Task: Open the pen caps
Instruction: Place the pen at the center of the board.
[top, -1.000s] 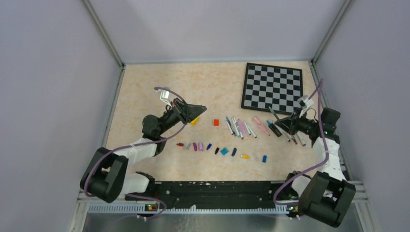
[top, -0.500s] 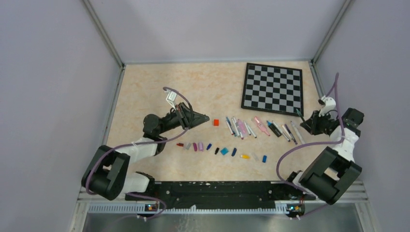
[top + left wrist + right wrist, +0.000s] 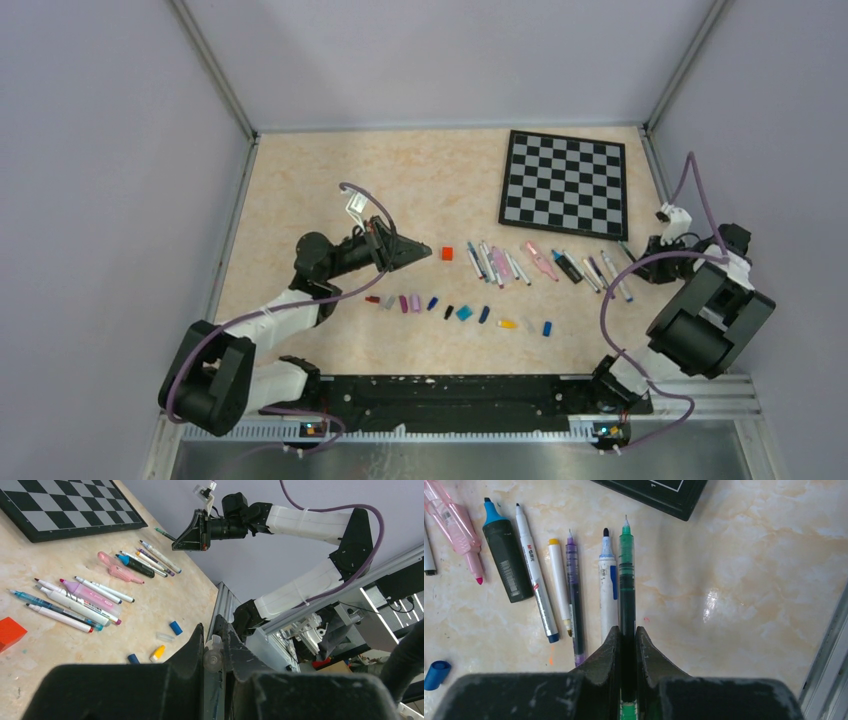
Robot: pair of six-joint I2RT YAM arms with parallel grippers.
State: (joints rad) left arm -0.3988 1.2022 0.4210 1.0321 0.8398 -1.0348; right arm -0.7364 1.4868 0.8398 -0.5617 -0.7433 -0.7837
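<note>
Marbled surface with bare-tipped pens rowed right of centre and pen caps lined below, apparently sorted apart; at far right the right end effector pinches a green pen, the left end effector a clear cap, probably its mate.

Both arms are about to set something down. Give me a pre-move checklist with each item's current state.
1. Right gripper shut on the green pen: ok.
2. Green pen's tip bare, cap off: ok.
3. Left gripper shut on the clear cap: ok.
4. Bare tabletop to the right of the white-and-blue pen for laying the green pen down: ok.
5. Green pen's tip lifted off the tabletop: cannot tell.
6. Free space past the blue cap at the right end of the cap row: ok.
</note>
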